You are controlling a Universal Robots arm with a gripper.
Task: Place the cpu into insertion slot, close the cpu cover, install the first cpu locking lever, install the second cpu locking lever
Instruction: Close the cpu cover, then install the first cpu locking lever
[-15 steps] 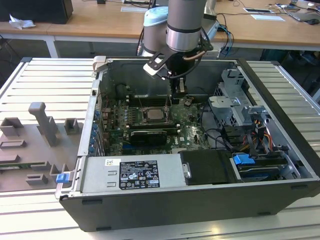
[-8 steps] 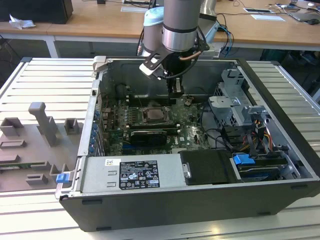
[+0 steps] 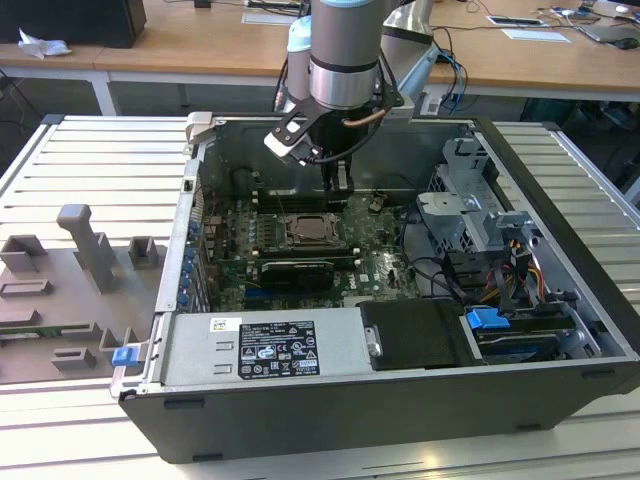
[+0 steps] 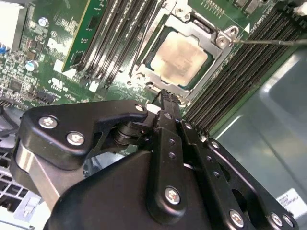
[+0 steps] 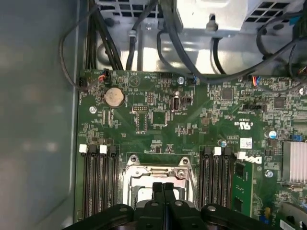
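The cpu (image 4: 180, 57) lies in the insertion slot (image 3: 308, 232) on the green board, its pale metal top showing through the window of the cpu cover (image 4: 160, 80). The cover lies flat over it. A thin metal lever rod (image 4: 273, 42) runs from one corner of the socket out across the memory slots. My gripper (image 3: 338, 195) hangs inside the case just above the far edge of the socket frame (image 5: 154, 171). In both wrist views its black fingers (image 5: 164, 188) are pressed together with nothing between them, the tips (image 4: 165, 97) close to the cover's rim.
Black memory slots (image 5: 98, 182) flank the socket on both sides. A drive cage with cables (image 3: 480, 230) fills the case at the exterior view's right, and a power supply (image 3: 265, 348) lies at the front. The case wall (image 5: 38, 115) stands close. Grey fixtures (image 3: 80, 270) sit outside.
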